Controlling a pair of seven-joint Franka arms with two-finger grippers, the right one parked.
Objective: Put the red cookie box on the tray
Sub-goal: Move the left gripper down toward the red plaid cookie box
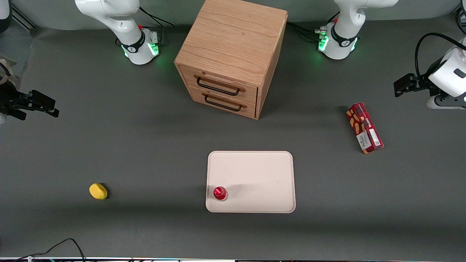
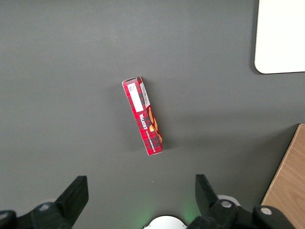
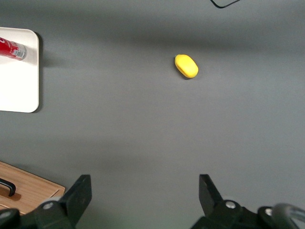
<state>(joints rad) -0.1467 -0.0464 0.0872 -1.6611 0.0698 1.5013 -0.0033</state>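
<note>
The red cookie box [image 1: 364, 127] [image 2: 143, 117] stands on its long narrow side on the dark table toward the working arm's end, apart from everything. The cream tray [image 1: 255, 171] [image 2: 281, 38] sits near the middle of the table, nearer the front camera than the drawer cabinet. My left gripper [image 1: 398, 89] [image 2: 140, 191] hovers above the table, a little farther from the front camera than the box and nearer the table's end. Its fingers [image 2: 76, 193] are spread wide open with only bare table between them. Nothing touches the box.
A small red-capped bottle [image 1: 220, 193] stands on a tray corner near the front camera. A wooden two-drawer cabinet [image 1: 233, 54] stands farther back at mid-table. A yellow rounded object [image 1: 98, 191] lies toward the parked arm's end.
</note>
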